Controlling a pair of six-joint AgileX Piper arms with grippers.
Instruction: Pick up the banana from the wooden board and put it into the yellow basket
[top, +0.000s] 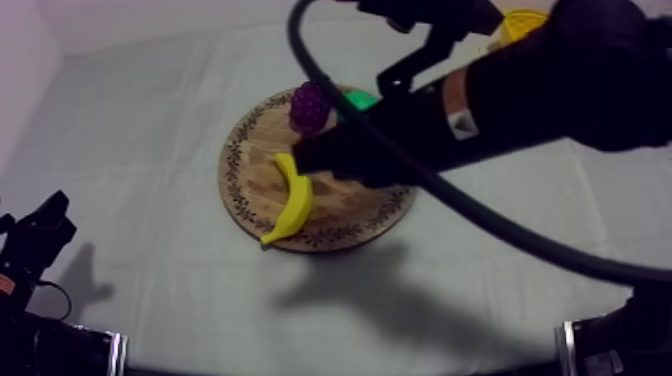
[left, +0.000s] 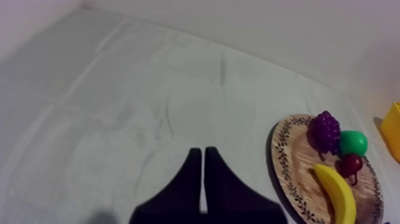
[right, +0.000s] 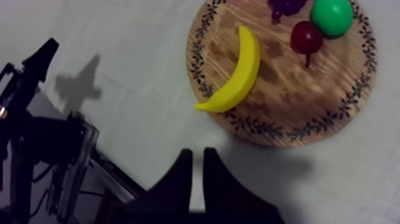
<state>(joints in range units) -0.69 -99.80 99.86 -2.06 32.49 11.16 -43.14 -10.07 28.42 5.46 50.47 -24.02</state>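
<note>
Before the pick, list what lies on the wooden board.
On the wooden board: the banana, a bunch of grapes, a green fruit and a small red fruit. In the top view the right arm hides the red fruit.

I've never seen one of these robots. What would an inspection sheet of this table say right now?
Surface: grey-white cloth, lightly creased.
Job's things: banana lying on the round wooden board, one tip past the rim; yellow basket beyond the board, partly behind the right arm.
Clutter: grapes, green fruit and small red fruit on the board.
Claws: left claw shut, over bare cloth; right claw shut, above the cloth near the banana.
Cables: a black one loops across the top view, over the right arm.
Surroundings: pale wall behind the table.
</note>
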